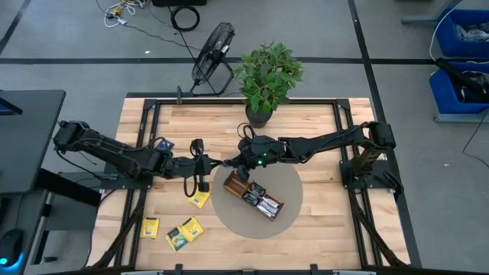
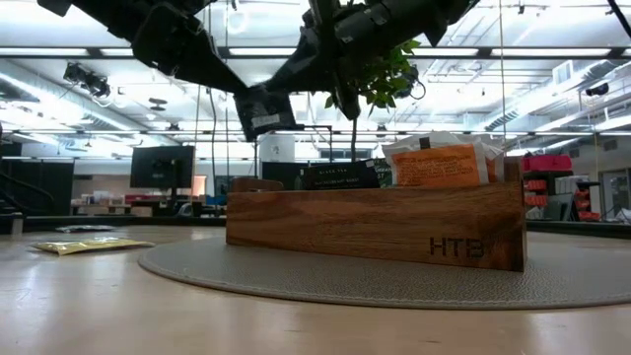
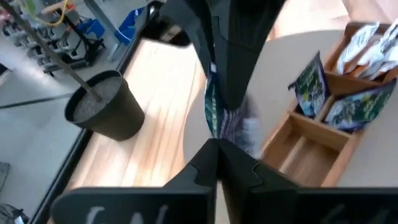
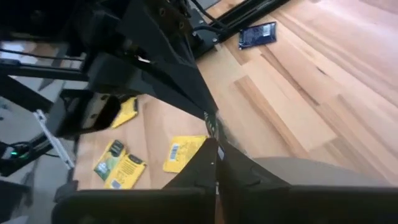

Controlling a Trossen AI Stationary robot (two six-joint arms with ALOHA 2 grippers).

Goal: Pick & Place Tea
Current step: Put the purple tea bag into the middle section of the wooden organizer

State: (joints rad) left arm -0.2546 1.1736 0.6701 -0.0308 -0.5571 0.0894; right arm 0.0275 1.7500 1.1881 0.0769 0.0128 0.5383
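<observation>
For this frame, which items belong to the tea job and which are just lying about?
Job: held sachet, pinched by left claw and right claw; loose sachets; wooden tray.
Lying about: potted plant, fan, round mat.

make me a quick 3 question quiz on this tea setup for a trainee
1. True or false: the wooden tray sits on the round grey mat.
2. What stands at the table's far edge? A) potted plant B) kettle C) mug
3. Fill the gap: the dark tea sachet is held in the air above the table by ___ end effector(s).

Key: 1 true; 2 A; 3 both, the left end effector and the right end effector are each shut on it.
</observation>
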